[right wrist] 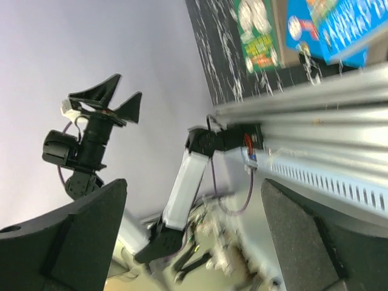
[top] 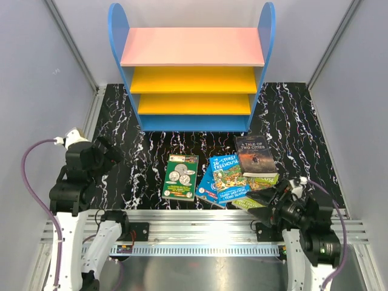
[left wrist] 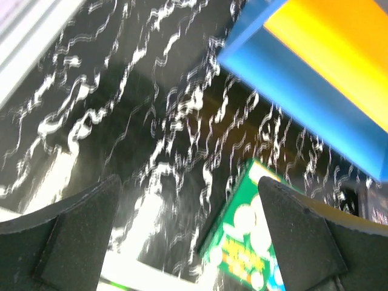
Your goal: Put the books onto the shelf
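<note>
Pale grey panel walls close in my work cell at left, right and back; the table top is black with white marble-like veining. It looks glossy and streaked in my left wrist view.

The shelf stands at the far side of the table top, upright, with blue round-topped side panels, a pink top board, two yellow boards and a blue base; all its boards are bare. A ribbed aluminium rail runs along the near edge and carries both arm bases.

The books lie flat on the table top between shelf and rail, none on the shelf. A green book with coin circles lies apart at left. A blue book reads "26-Storey Treehouse" and overlaps others. A dark book reads "A Tale of Two Cities" and lies on a lime-green cover. I cannot read the smaller print.

The left gripper hangs over the table's left part, fingers spread, holding nothing. The right gripper hangs raised by the rail beside the overlapping books, also spread and empty.
</note>
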`<state>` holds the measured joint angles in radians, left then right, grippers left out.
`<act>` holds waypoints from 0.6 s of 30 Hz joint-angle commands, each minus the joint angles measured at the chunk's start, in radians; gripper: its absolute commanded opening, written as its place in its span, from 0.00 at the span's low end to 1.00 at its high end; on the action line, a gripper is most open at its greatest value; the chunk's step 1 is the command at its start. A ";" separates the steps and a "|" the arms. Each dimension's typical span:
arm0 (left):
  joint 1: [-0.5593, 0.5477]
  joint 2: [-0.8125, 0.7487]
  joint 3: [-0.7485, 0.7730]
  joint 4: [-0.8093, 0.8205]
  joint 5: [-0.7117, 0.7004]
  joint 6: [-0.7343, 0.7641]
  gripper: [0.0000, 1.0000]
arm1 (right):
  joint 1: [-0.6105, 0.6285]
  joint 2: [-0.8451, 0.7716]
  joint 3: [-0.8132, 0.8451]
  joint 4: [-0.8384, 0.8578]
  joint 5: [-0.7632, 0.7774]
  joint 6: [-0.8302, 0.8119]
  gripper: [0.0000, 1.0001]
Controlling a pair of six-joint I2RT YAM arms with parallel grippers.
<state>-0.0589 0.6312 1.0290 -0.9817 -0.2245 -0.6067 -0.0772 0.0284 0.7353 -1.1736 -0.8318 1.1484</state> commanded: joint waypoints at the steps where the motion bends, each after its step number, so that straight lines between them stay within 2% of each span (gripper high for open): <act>1: -0.001 0.041 0.032 -0.208 0.127 -0.072 0.99 | 0.004 0.043 -0.158 -0.014 -0.193 0.065 1.00; 3: -0.001 0.038 0.005 -0.186 0.219 -0.074 0.99 | 0.004 0.096 -0.137 -0.032 -0.160 -0.079 1.00; 4: -0.001 0.013 -0.009 -0.131 0.317 -0.077 0.99 | 0.004 0.158 -0.055 -0.061 -0.108 -0.138 1.00; 6: -0.001 -0.014 -0.056 -0.071 0.356 -0.076 0.99 | 0.004 0.235 0.033 -0.130 0.048 -0.307 1.00; 8: -0.001 -0.025 -0.070 -0.038 0.340 -0.082 0.99 | 0.005 0.371 0.116 -0.158 0.117 -0.431 1.00; 11: -0.001 0.015 -0.086 -0.046 0.341 -0.058 0.99 | 0.011 0.470 0.174 -0.126 0.184 -0.440 1.00; 12: -0.002 0.022 -0.095 -0.041 0.346 -0.050 0.99 | 0.011 0.494 0.193 -0.132 0.257 -0.447 1.00; 18: -0.002 0.025 -0.193 0.066 0.412 -0.021 0.99 | 0.017 0.766 0.280 -0.146 0.434 -0.535 1.00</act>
<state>-0.0589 0.6521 0.8665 -1.0111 0.1081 -0.6590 -0.0711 0.7017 0.9695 -1.3170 -0.5404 0.7010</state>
